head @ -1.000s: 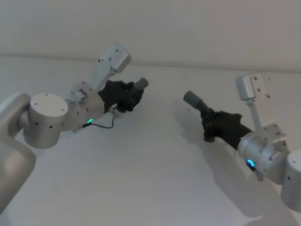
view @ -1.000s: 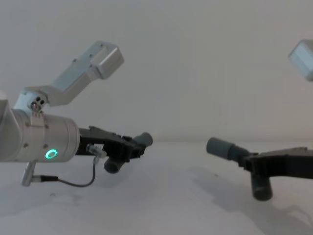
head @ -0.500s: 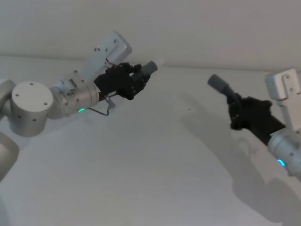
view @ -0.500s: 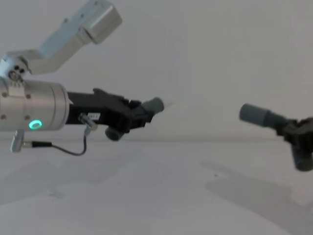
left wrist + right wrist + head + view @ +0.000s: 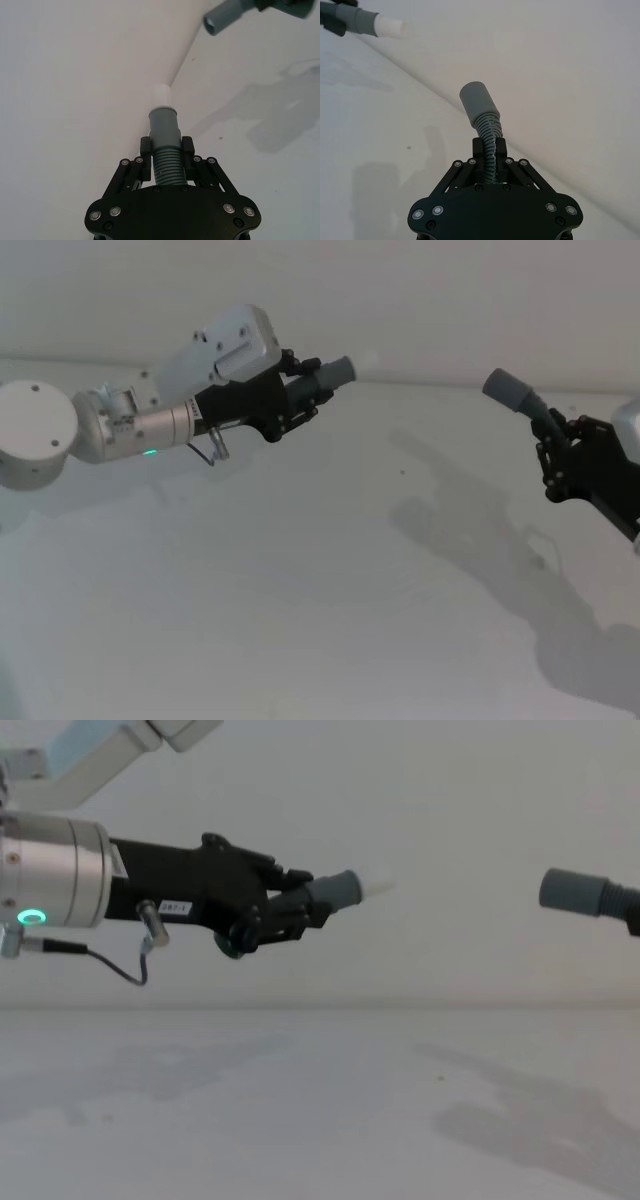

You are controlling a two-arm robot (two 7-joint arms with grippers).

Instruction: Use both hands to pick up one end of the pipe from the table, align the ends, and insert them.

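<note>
Both pipe pieces are up in the air above the white desk (image 5: 300,620), one in each end effector. The left end effector (image 5: 165,150) is closed around the ribbed part of the shorter pipe piece (image 5: 163,125). Its smooth grey cuff sticks out past the black fingers, and a small white tip (image 5: 161,94) sits at the very front.

The right end effector (image 5: 488,150) is closed around the thin ribbed part of the longer pipe piece (image 5: 487,127). That piece ends in a fat grey socket (image 5: 478,101), which leans a little to one side above the fingers.

The white tip is outside the socket. The two ends point toward each other across a wide gap, well apart. In the chest view they hang at about the same height, the tip on the left and the socket at the right edge.

A green ring light (image 5: 33,917) glows on the left arm (image 5: 55,870). Under the arms the desk is flat, with soft grey shadows (image 5: 470,530) on its right side. Its far edge meets a plain pale wall (image 5: 420,300).
</note>
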